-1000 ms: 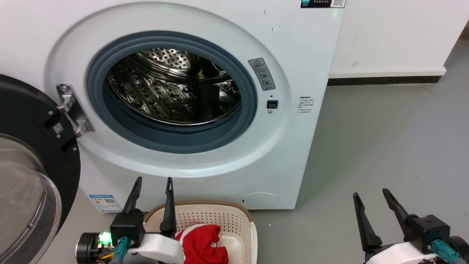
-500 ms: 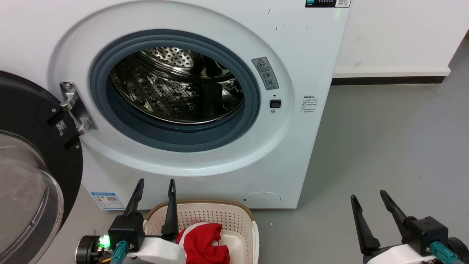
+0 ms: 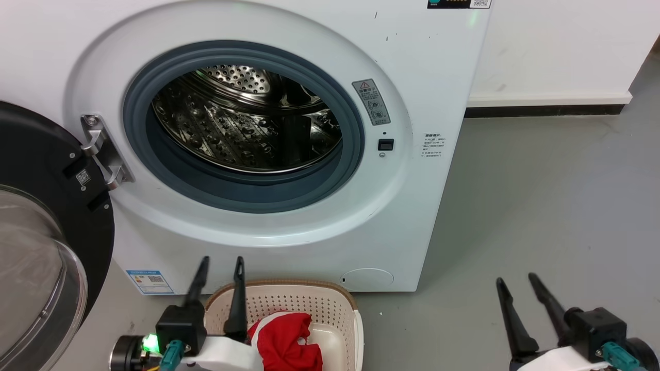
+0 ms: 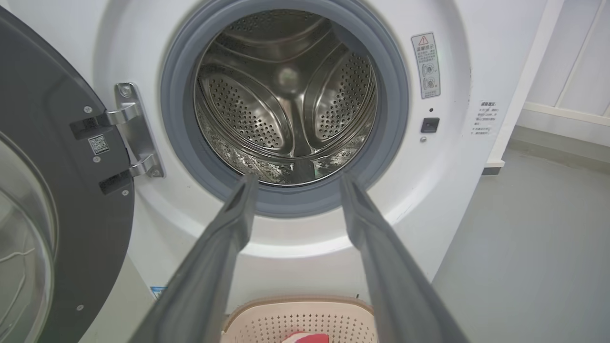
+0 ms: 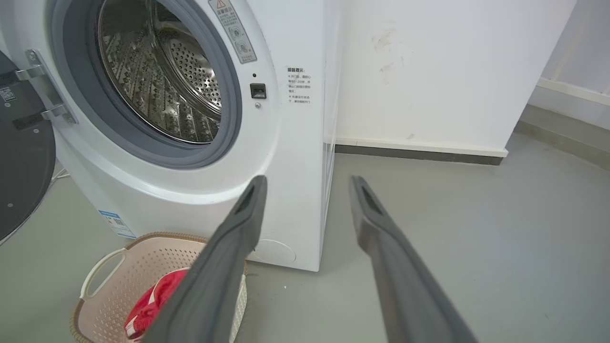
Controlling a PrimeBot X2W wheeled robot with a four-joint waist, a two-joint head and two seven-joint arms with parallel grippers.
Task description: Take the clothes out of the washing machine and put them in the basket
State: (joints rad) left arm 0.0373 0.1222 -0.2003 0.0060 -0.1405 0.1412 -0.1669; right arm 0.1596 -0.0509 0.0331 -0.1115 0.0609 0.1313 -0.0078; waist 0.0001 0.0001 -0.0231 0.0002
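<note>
Floor (image 3: 541, 206): smooth grey, running right of the washer (image 3: 428, 216).
Wall (image 3: 557, 46): white, with dark skirting (image 3: 541, 112).
Door (image 3: 46, 165): swung open to the left.
Basket (image 3: 309, 304): on the floor at the washer's foot.
Clothes (image 3: 286, 340): red, in the basket.
Left claw (image 3: 221, 260): spread, over the basket's left rim.
Right claw (image 3: 515, 278): spread, over the floor.

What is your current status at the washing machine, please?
Both open, empty: left gripper by basket rim, right gripper over floor. Red clothes in basket; washing machine drum looks empty. Nothing obstructing; door swung open.
</note>
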